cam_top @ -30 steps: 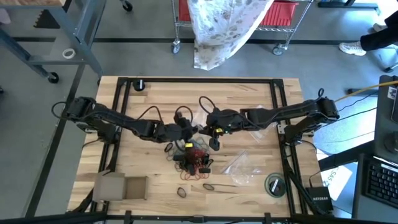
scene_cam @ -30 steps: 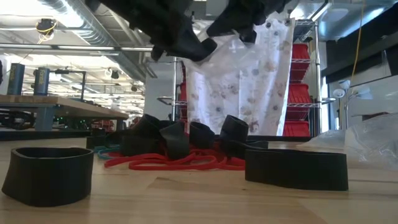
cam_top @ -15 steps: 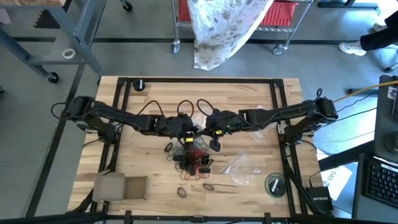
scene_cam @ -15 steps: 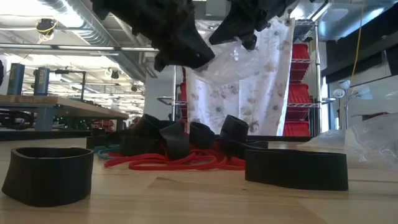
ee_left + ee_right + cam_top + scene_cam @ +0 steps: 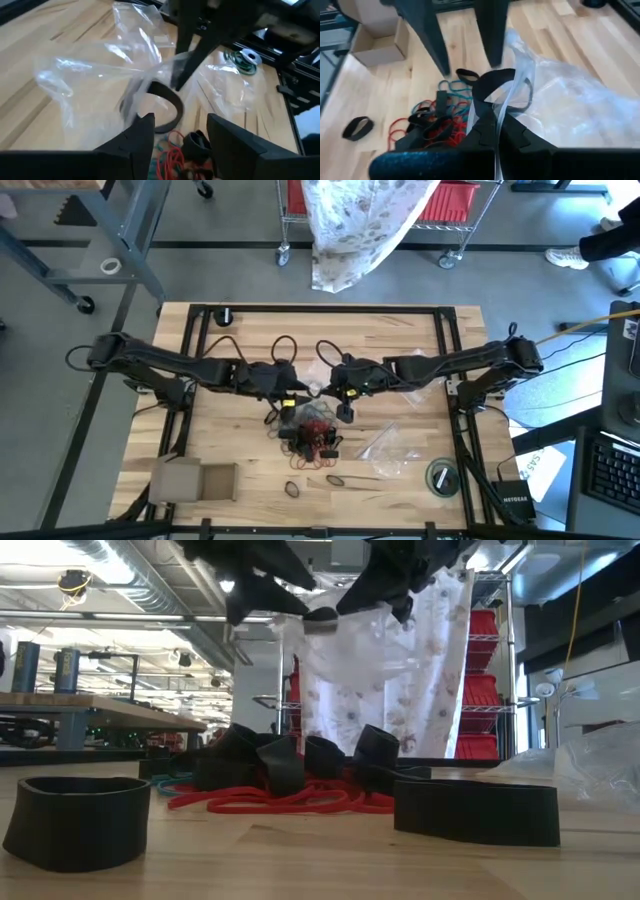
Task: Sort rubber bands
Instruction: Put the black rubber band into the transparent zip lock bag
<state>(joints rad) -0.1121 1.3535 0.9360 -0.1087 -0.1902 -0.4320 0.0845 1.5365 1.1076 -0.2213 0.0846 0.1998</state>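
- Looking straight down, both arms meet over the middle of the counter. The left hand and the right hand hang near each other, and the pile of rubber bands lies on the counter just toward the near edge from both. A few stray bands sit closer to that edge, a cardboard box lies at the near left, and a loose clear bag lies to the pile's right.
- At counter height, both hands are raised well above the red and black bands; a dark band hangs in the air between them.
- From the left wrist, the left hand's fingers stand apart and empty. Straight ahead a dark band sits at the mouth of a held-up clear bag.
- From the right wrist, the right hand is pinched shut on that bag's edge, with the dark band hanging at it.
- Judging by this, the left hand is the free one, and the pile lies below and just ahead of it.
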